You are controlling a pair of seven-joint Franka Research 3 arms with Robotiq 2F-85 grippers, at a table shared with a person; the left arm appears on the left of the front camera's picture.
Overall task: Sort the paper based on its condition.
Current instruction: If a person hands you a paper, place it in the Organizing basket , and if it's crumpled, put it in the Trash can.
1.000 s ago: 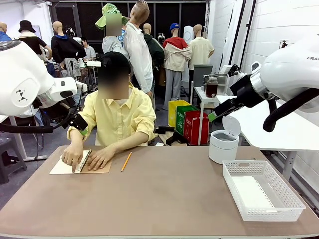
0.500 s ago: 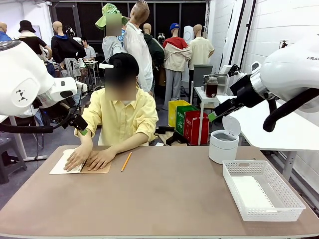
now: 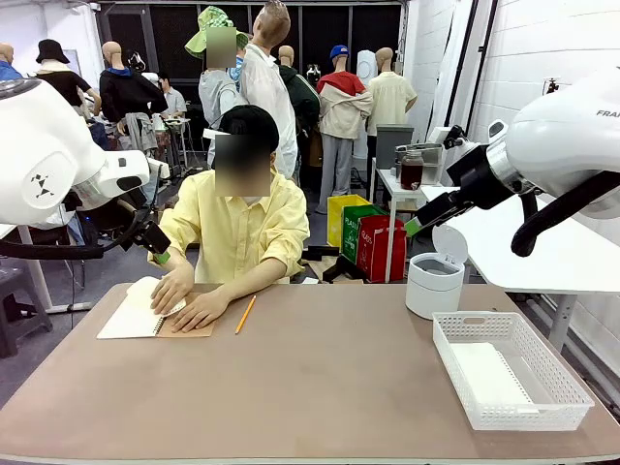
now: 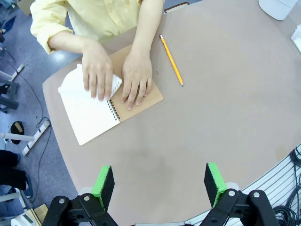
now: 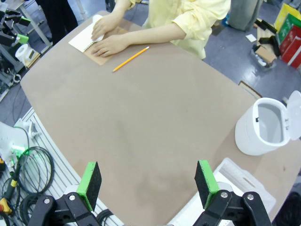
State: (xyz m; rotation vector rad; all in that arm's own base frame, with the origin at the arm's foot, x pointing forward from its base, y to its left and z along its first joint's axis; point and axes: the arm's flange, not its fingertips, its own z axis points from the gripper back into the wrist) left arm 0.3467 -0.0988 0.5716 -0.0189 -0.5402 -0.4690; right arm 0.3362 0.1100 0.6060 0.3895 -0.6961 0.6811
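Observation:
The person's hand curls a white sheet of paper (image 3: 145,289) up off the open spiral notebook (image 3: 131,320) at the table's far left; the other hand presses on the brown cover. From the left wrist view, the lifted paper (image 4: 74,84) bulges under that hand. Another flat white sheet (image 3: 489,376) lies in the basket. My left gripper (image 4: 159,186) hangs open high above the table, well short of the notebook (image 4: 96,120). My right gripper (image 5: 146,184) is open too, high over the near edge, with nothing between its fingers.
A yellow pencil (image 3: 245,314) lies right of the notebook. A white bin (image 3: 433,284) with its lid up stands at the far right. The white mesh basket (image 3: 484,317) sits at the near right. Bare brown tabletop (image 3: 320,387) spans the middle.
The person's hand has gone from lying flat on the notebook page to curling the top sheet up toward the spiral. Neither arm has moved.

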